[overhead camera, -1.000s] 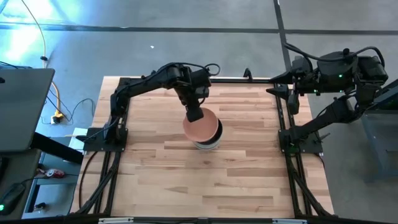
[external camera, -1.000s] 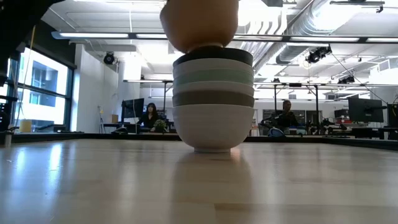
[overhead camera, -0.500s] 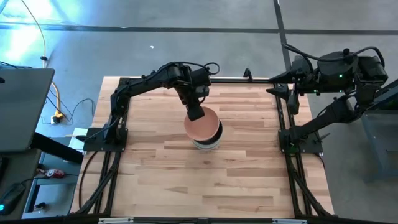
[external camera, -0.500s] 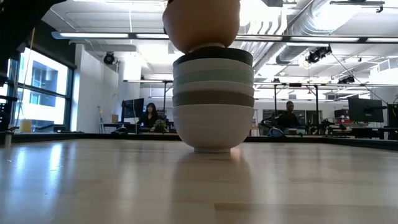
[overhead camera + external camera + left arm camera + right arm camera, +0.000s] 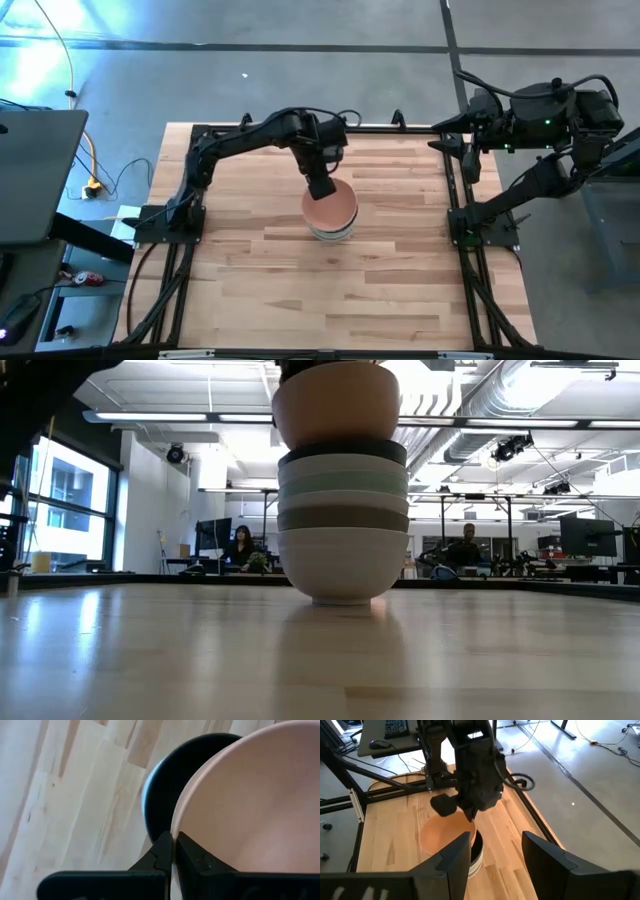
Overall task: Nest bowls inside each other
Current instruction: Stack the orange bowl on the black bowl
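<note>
Left gripper [image 5: 320,188] pinches the rim of the peach bowl [image 5: 335,405], one finger [image 5: 159,857] outside the wall, the other inside, rim clamped between them. Peach bowl hangs from the fingers over the stack of bowls [image 5: 342,525], its base sitting down into the black bowl [image 5: 170,790] on top of the stack, offset a bit so the black rim shows on one side of the fingers. Contact between the two: cannot tell exactly. Stack from the top, low view: black, pale, mint green, pale, olive-grey, white at the bottom, standing mid table [image 5: 260,280] directly below the left gripper. Right gripper [image 5: 495,851] is well apart, parked off the table's right edge, fingers spread with nothing between them, pointing toward the stack.
</note>
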Controlling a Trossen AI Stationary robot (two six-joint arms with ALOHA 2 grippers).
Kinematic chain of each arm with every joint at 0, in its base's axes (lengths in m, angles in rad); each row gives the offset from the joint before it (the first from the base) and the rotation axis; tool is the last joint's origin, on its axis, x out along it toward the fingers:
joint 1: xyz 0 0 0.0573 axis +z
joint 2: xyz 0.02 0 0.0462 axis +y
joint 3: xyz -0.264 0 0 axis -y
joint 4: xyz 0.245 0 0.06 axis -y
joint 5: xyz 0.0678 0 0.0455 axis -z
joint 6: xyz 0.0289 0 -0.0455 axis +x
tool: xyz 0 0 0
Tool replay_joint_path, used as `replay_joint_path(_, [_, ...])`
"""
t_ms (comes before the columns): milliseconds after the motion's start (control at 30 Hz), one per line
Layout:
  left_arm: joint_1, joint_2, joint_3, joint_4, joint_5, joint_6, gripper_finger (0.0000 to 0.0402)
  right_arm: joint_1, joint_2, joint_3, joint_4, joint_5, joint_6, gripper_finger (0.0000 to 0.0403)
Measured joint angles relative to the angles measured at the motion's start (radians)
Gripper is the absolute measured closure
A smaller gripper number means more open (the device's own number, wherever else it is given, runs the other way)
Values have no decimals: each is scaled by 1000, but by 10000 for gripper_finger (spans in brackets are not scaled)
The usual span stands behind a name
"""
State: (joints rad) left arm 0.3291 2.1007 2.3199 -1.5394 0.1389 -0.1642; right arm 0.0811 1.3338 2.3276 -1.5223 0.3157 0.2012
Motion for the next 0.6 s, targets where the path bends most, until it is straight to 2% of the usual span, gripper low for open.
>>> replay_joint_path(267, [-7,37,1,-7,-4,19,401,0,0,0,-4,0,0,233])
replay_joint_path(600, [6,58,1,-3,-59,26,401,0,0,0,-4,0,-1,233])
